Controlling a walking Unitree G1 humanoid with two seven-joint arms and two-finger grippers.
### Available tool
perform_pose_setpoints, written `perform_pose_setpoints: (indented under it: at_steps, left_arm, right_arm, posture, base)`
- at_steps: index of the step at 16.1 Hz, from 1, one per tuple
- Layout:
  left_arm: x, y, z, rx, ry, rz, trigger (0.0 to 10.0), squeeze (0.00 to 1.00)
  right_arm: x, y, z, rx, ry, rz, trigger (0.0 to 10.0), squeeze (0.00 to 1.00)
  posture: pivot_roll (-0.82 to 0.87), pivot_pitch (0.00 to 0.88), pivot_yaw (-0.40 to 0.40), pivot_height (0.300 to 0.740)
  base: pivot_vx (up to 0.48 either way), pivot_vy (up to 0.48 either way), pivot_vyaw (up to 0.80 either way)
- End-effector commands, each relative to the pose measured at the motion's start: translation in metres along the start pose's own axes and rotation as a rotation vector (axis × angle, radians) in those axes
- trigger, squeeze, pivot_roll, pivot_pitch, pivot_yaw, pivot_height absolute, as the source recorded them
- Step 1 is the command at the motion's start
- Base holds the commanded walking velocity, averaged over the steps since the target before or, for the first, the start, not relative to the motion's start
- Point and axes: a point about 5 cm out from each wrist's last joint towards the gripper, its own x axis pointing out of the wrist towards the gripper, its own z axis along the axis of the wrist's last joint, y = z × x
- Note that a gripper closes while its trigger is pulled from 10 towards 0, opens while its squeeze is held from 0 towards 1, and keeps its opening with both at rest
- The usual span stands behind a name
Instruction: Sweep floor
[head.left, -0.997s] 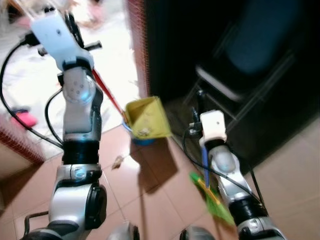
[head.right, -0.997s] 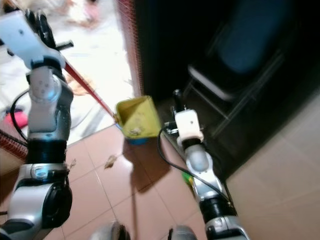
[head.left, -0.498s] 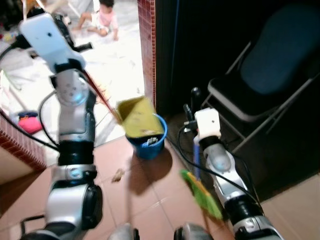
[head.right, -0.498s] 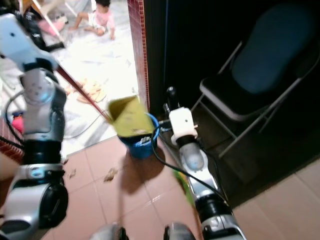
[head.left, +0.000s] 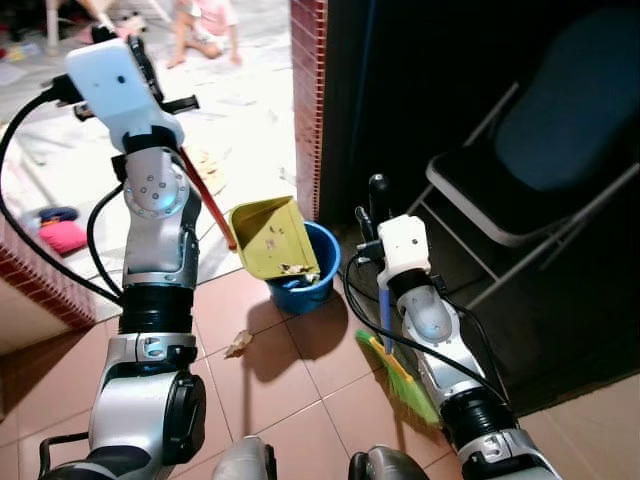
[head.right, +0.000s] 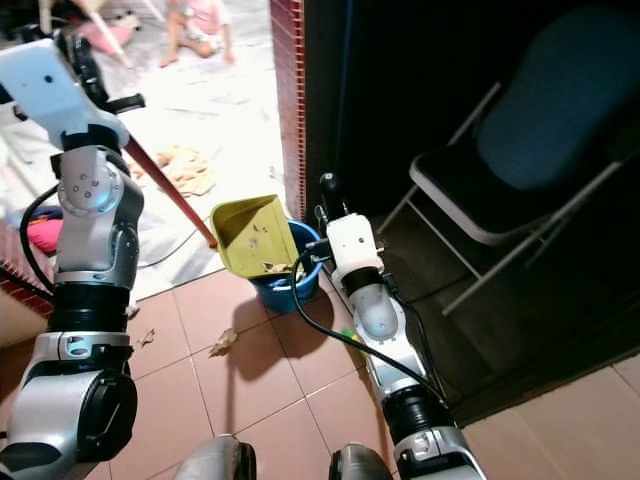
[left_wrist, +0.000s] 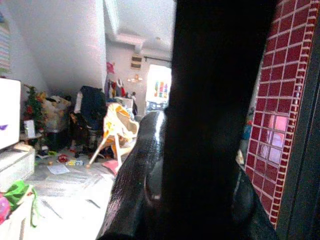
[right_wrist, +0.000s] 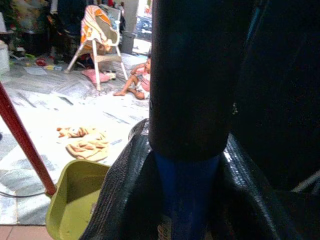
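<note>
My left gripper (head.left: 150, 75), raised at the upper left, is shut on the red handle (head.left: 207, 202) of a yellow dustpan (head.left: 272, 235). The pan tilts steeply, its lower lip with bits of debris over the rim of a blue bucket (head.left: 318, 282). To the right of the bucket, my right gripper (head.left: 372, 205) is shut on the blue handle (head.left: 385, 318) of a broom. Its green bristles (head.left: 402, 382) rest on the tiles beside my right forearm. In the right wrist view the blue handle (right_wrist: 185, 192) sits between the fingers (right_wrist: 120, 195), with the dustpan (right_wrist: 75, 200) beyond.
A dry leaf (head.left: 238, 343) lies on the terracotta tiles left of the bucket. A dark folding chair (head.left: 545, 130) stands at the right, a red brick pillar (head.left: 308, 90) behind the bucket. Beyond, a person (head.left: 205, 18) sits on a bright floor near a crumpled cloth (head.right: 185, 170).
The camera has swung and the picture has sharpened. The dustpan has shifted a little and is still tilted at the bucket's rim. Both grippers keep their holds.
</note>
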Motion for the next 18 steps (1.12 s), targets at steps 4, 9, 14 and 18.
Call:
perform_pose_setpoints:
  at_steps: [4, 9, 14, 18]
  left_arm:
    - [-0.005, -0.020, 0.018, 0.043, -0.150, -0.147, 10.0, 0.00]
    - [-0.032, -0.052, 0.008, 0.059, -0.177, -0.438, 10.0, 0.00]
    - [-0.108, -0.095, -0.024, 0.104, -0.140, -1.072, 10.0, 0.00]
    - [-0.132, -0.096, -0.037, 0.185, -0.132, -1.269, 10.0, 0.00]
  right_arm:
    - [0.001, -0.004, 0.002, -0.012, -0.015, -0.001, 10.0, 0.00]
    - [0.002, -0.005, 0.002, -0.015, -0.014, -0.003, 10.0, 0.00]
    - [0.002, -0.007, 0.002, -0.023, -0.015, 0.003, 10.0, 0.00]
    - [0.000, -0.007, 0.002, -0.026, -0.017, 0.001, 10.0, 0.00]
  posture:
    - [-0.04, 0.058, 0.022, 0.740]
    - [-0.04, 0.077, 0.018, 0.740]
    - [-0.05, 0.071, 0.014, 0.740]
    - [-0.05, 0.071, 0.016, 0.740]
  base:
    - [0.000, 0.000, 0.00]
    - [0.000, 0.000, 0.00]
    - [0.000, 0.000, 0.00]
    - [0.000, 0.000, 0.00]
